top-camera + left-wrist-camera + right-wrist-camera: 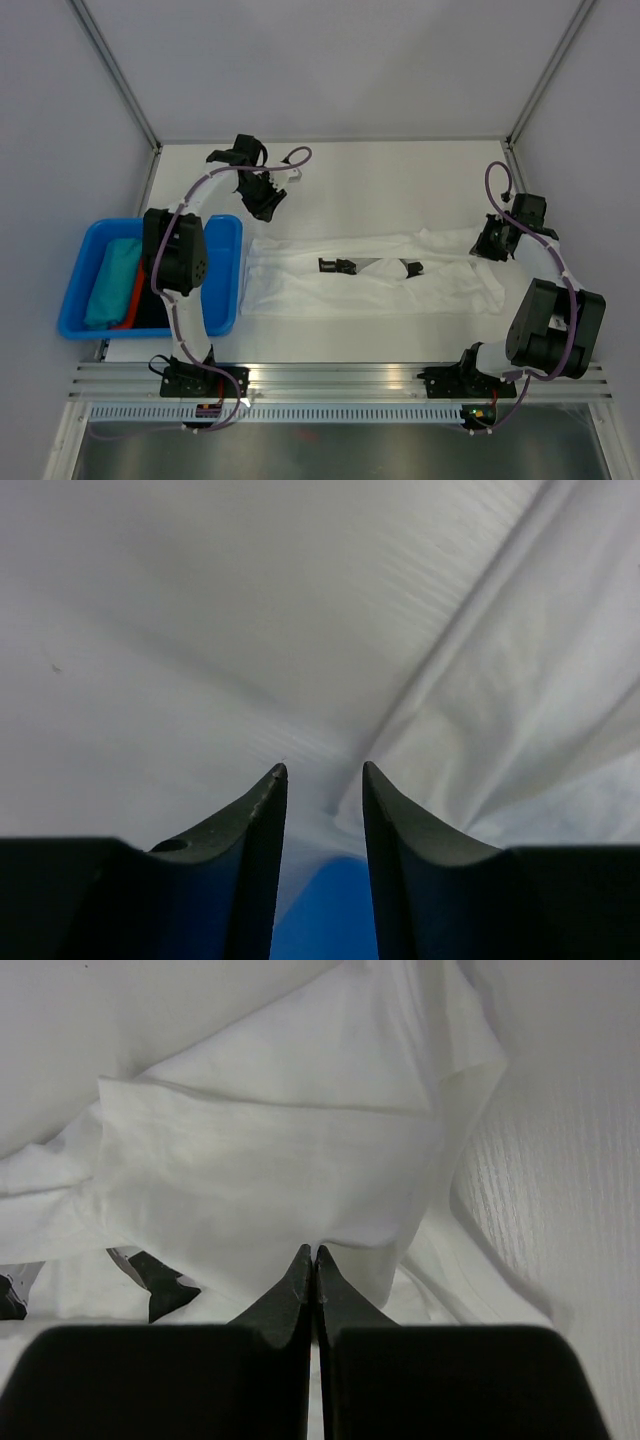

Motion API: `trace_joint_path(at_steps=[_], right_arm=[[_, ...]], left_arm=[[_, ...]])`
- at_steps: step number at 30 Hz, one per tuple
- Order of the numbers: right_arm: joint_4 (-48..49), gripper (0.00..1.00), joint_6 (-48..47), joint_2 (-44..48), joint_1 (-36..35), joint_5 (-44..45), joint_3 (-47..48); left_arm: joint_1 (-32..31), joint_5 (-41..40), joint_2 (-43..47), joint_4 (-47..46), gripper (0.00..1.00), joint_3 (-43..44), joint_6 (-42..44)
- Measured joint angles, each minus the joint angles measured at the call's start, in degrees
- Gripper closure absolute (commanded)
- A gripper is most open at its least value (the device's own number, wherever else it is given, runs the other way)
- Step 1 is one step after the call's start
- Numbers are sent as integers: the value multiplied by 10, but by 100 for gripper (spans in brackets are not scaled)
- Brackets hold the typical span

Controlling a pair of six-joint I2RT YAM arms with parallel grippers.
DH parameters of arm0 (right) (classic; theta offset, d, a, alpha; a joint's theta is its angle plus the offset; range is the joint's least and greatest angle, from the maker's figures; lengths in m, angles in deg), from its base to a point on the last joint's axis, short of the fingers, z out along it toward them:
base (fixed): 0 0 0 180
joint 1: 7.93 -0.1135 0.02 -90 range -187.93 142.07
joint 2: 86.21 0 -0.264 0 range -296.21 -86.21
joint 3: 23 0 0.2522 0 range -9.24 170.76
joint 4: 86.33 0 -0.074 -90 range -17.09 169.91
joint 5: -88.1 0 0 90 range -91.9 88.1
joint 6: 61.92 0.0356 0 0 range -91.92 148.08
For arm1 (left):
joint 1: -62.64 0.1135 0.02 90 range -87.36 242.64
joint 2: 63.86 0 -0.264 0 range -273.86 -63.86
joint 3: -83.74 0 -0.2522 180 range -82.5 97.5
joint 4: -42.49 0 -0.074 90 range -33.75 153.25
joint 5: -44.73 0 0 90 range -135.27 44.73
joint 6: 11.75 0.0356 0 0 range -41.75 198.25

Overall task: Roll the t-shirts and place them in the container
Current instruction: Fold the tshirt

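Note:
A white t-shirt (pixel 360 290) with small black printed marks (pixel 340 266) lies spread across the middle of the table, loosely folded lengthwise. My right gripper (pixel 488 243) is at its right end. In the right wrist view this gripper (pixel 316 1250) is shut, its tips pinching the edge of a raised fold of the white t-shirt (pixel 270 1160). My left gripper (pixel 268 200) hovers beyond the shirt's left end. It stands open (pixel 323 768) with nothing between its fingers, and the white t-shirt (pixel 540 680) lies to its right.
A blue bin (pixel 75 290) stands at the left, beside the shirt's left end, holding a teal cloth roll (pixel 112 280) and a red one (pixel 133 300). The blue bin (pixel 320 910) also shows under the left fingers. Grey walls close the table's back and sides.

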Motion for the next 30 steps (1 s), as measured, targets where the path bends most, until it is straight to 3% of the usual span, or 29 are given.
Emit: trace_joint_path(at_steps=[3,7,16,17,24,30], right_arm=[[4,98,0,0,0,-1,-4],[4,98,-2,0,0,0,-6],[5,98,-6,3,0,0,-6],[6,98,-6,4,0,0,-6],[6,98,-7,4,0,0,-6],[6,98,-7,4,0,0,-6]], left_arm=[[1,-37,-63,9,55,76,-48],[2,-47,-88,69,50,91,-78],[-1,-44,-112,146,59,81,-102],[-1,-43,-112,150,60,80,-103],[-2,-34,-113,152,96,78,-111],[-3,4,-67,125,98,7,-97]])
